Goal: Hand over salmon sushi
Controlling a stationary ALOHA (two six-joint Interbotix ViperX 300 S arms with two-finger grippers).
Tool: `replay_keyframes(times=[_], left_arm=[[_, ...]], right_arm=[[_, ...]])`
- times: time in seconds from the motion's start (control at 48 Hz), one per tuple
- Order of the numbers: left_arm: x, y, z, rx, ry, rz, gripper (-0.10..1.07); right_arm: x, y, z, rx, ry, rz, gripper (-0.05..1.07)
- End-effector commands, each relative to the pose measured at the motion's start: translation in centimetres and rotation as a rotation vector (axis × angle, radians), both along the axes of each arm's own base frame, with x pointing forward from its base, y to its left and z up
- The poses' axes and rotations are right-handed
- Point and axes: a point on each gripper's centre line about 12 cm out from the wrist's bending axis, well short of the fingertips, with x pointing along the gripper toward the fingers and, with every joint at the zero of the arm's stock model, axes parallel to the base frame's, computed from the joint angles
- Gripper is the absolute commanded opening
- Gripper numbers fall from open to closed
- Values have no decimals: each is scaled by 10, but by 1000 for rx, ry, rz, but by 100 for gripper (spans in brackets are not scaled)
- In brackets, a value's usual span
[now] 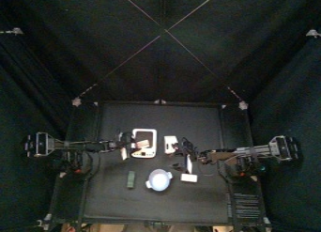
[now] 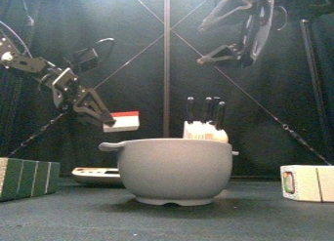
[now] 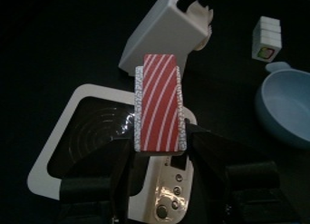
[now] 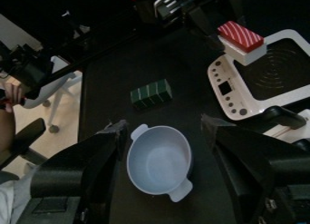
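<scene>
The salmon sushi (image 3: 161, 101) is a red-orange piece with white stripes. My left gripper (image 3: 164, 160) is shut on its near end and holds it in the air (image 2: 124, 118) over the white induction cooker. In the right wrist view the sushi (image 4: 240, 35) hangs above the induction cooker. My right gripper (image 4: 164, 164) stands wide open with nothing between its jaws. It is close to the right of the sushi and high above the bowl in the front view (image 2: 204, 110).
A grey-blue bowl (image 2: 170, 172) stands at the table's front middle. A dark green block (image 4: 151, 93) lies to its left and a small white block (image 2: 307, 181) to its right. A person's arm (image 4: 10, 128) shows at the table's side.
</scene>
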Motion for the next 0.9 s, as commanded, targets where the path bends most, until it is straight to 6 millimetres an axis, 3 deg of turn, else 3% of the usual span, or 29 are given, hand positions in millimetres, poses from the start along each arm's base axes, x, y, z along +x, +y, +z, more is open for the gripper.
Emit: replay_keyframes(times=[0.0,0.438,0.604,0.875], left_arm=[[4,-8,16,17,-61,-34,57],[23,-61,71,45,-330,-230,57],[26,-75,78,42,-380,-280,57],[28,-77,79,42,-396,-284,57]], right_arm=[[4,-4,13,-3,-37,-8,96],[34,-5,16,-112,-36,36,97],[43,-13,23,-156,-51,30,97],[56,-22,34,-197,-77,22,97]])
